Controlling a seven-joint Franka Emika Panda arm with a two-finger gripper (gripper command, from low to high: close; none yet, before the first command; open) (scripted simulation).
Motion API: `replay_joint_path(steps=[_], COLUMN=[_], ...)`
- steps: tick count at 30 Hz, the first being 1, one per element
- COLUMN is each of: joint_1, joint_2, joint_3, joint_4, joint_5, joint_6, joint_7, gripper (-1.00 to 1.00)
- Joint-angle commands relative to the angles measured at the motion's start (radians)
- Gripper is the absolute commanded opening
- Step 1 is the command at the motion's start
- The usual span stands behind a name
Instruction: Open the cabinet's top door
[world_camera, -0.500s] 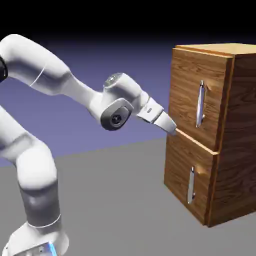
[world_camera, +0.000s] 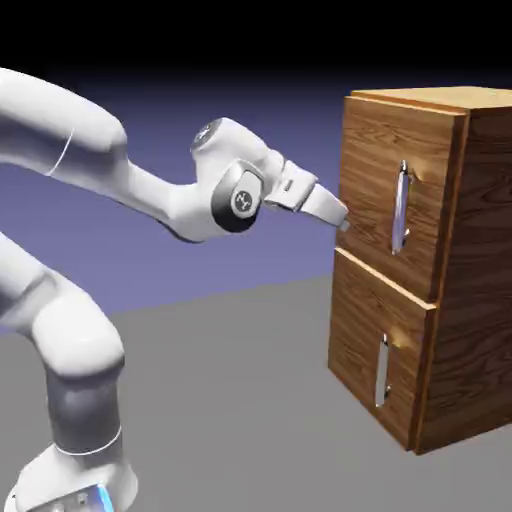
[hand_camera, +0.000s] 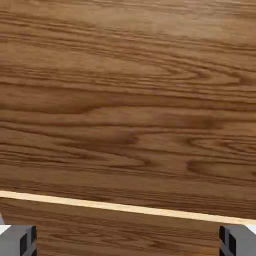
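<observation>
Top door (world_camera: 375, 200) shut, handle (world_camera: 401, 208) upright; gripper (world_camera: 343, 222) open w/ nothing btwn tips.

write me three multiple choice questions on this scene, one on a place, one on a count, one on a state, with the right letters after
1. Where is the larger door?
a) below the smaller one
b) above the smaller one
c) on the cabinet's roof

2. How many handles show on the cabinet's front?
a) one
b) two
c) four

3. How does the gripper stand?
a) open, holding nothing
b) shut on a handle
c) shut on nothing

1 b: the top door sits over the lower door.
2 b: one upper handle and one lower handle, each on its own door.
3 a: the finger tips of the gripper stand wide apart in the hand view, with only wood grain showing between them.
</observation>
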Motion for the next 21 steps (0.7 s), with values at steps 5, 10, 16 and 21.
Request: replay_joint_path(steps=[5, 10, 16, 21], joint_1=[0.068, 0.137, 0.218, 0.287], joint_2=[-0.035, -0.07, -0.112, -0.147], joint_3=[-0.08, -0.159, -0.255, -0.335], joint_4=[0.026, 0.053, 0.085, 0.111], joint_5=[-0.218, -0.435, -0.696, -0.913], joint_6=[-0.014, -0.029, -0.046, -0.06], joint_7=[0.158, 0.316, 0.505, 0.663], gripper=[1.0, 1.0, 1.0, 1.0])
